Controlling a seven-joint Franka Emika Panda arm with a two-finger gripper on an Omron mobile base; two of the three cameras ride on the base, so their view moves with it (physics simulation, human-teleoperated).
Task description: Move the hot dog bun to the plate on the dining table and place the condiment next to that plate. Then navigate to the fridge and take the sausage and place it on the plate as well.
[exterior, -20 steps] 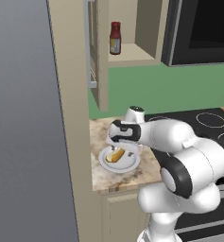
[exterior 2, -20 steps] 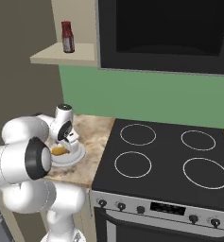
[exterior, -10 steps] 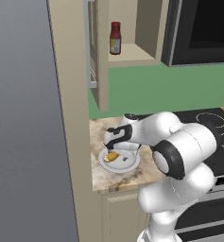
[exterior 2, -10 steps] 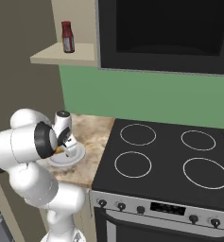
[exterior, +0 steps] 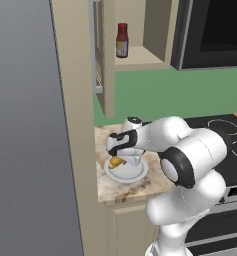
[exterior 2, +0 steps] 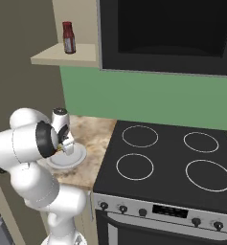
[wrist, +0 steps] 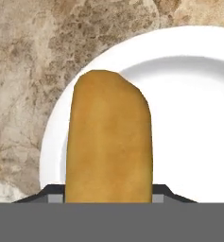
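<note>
Item 1, gripper point(wrist: 108, 198): down over the small white plate point(exterior: 126, 172), fingers on either side of the hot dog bun point(wrist: 108, 142). In the hand view the dark finger tips sit flush against both flanks of the bun, at 8 and 4 o'clock of the picture; the jaws read as closed on it, though the contact itself is cut off by the bottom edge.

Item 2, hot dog bun: golden-tan, held in the gripper just above the white plate near its rim, running from 6 toward 12 o'clock in the hand view. It appears just lifted off the plate (the gap under it is hard to make out).

Item 3, counter point(exterior: 140, 187): marbled stone, carrying the white plate, just beside the stove point(exterior 2: 172, 162).

Item 4, condiment bottle point(exterior: 122, 41): dark red, upright on the shelf point(exterior 2: 62, 55) at 12 o'clock above the counter, well apart from the gripper.

Step in hand, as judged: the grasp on the bun, the first pick of the task. The next move calls for a further straight lift clear of the white plate, without dragging it, before the base drives to the dining table.

Hard to make out: in both base views the arm covers most of the bun.
</note>
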